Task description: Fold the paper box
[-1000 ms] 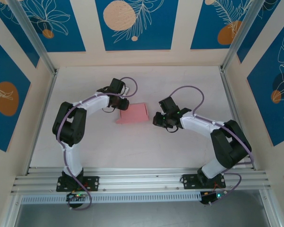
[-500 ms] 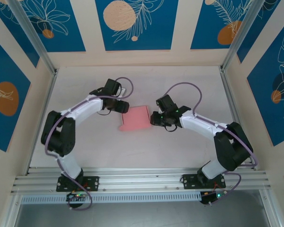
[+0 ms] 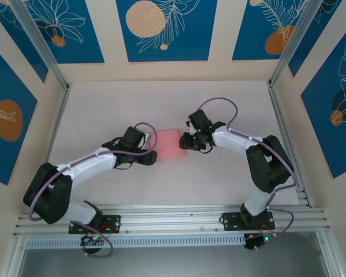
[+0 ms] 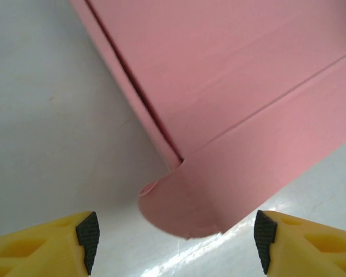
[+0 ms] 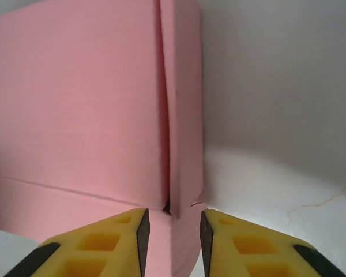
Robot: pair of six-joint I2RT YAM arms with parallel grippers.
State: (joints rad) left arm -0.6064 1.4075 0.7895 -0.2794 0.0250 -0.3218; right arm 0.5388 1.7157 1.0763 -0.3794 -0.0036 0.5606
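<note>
We see the left arm stretched low and long from its base at the near edge of the table (image 3: 230, 184), its elbow close to the surface and its wrist reaching in towards the middle. The left gripper (image 3: 151, 157) sits just beside the near-left corner of the paper box (image 3: 168, 143). In the left wrist view its yellow fingers (image 4: 40, 245) stand wide apart. The box's rounded tab (image 4: 179, 210) lies between them, touching neither.

The right arm bends sharply at the elbow and doubles back. The right gripper (image 3: 186, 141) is against the box's right edge. In its wrist view the fingers (image 5: 118, 239) leave only a narrow gap, lined up with the box's folded side strip (image 5: 183, 115). We cannot tell whether the pads press on it.

The pink box rests near the table's centre, and both wrist views cut it off.
</note>
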